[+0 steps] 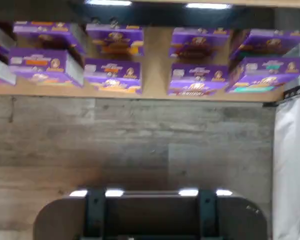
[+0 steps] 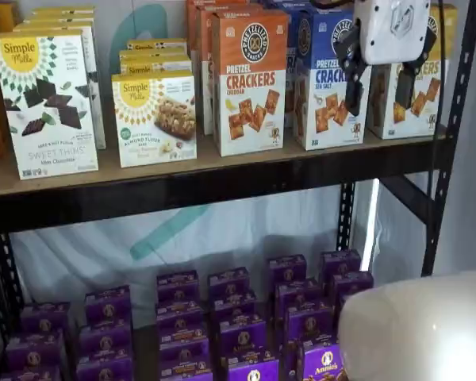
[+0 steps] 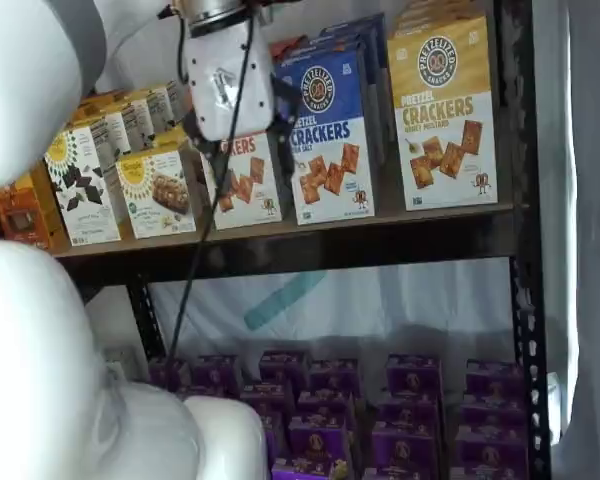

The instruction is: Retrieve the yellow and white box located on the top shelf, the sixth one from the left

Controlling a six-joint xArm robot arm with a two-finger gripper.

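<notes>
The yellow and white box [image 3: 443, 110] stands upright at the right end of the top shelf [image 3: 310, 238], its golden top over a white front with brown crackers. In a shelf view my gripper partly covers the yellow and white box [image 2: 419, 99]. My gripper [image 2: 377, 107] hangs out in front of the top shelf [image 2: 222, 171], white body above and two black fingers pointing down. A plain gap shows between the fingers, so it is open and holds nothing. In a shelf view the gripper [image 3: 242, 142] lies across the orange carton. The wrist view shows the fingers but not the box.
A blue crackers carton [image 2: 325, 87] stands left of the target, then an orange one [image 2: 250, 79] and Simple Mills boxes [image 2: 47, 103]. A black upright [image 2: 452, 135] borders the shelf's right end. Purple boxes [image 2: 222, 317] fill the lower shelf. The white arm [image 3: 40, 330] fills the near left.
</notes>
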